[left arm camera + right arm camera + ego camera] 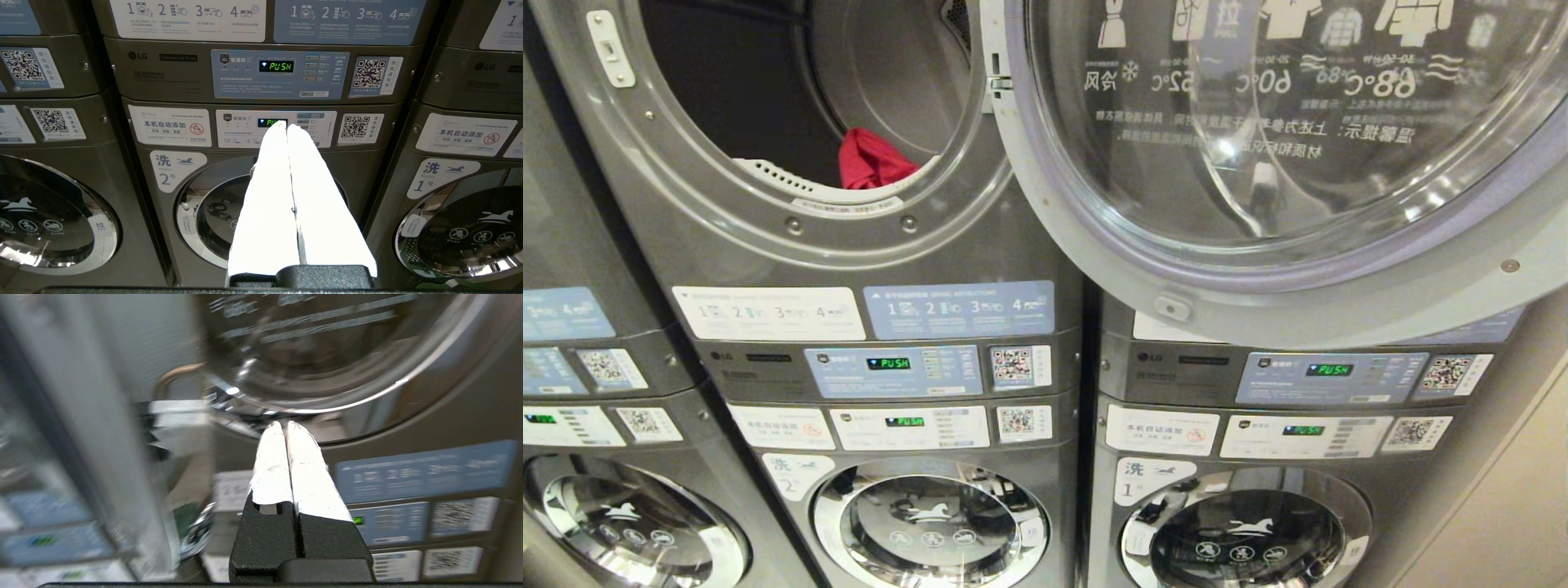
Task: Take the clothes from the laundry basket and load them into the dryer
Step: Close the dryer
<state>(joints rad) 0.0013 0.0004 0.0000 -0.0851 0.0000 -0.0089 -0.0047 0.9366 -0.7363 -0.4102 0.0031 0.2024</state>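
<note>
Dryer (768, 122) seen open at upper left of head view, red garment (874, 159) lodged inside | right gripper (285, 426) pressed together, empty, pointed at neighbouring dryer's closed door | left gripper (286, 127) likewise together | step judged: loading done; door closing required next

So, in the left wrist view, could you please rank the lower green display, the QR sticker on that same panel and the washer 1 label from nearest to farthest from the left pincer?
1. Lower green display: straight ahead of the left pincer, partly hidden by its tips.
2. QR sticker: further along the same panel.
3. Washer 1 label: on the neighbouring machine.
</note>
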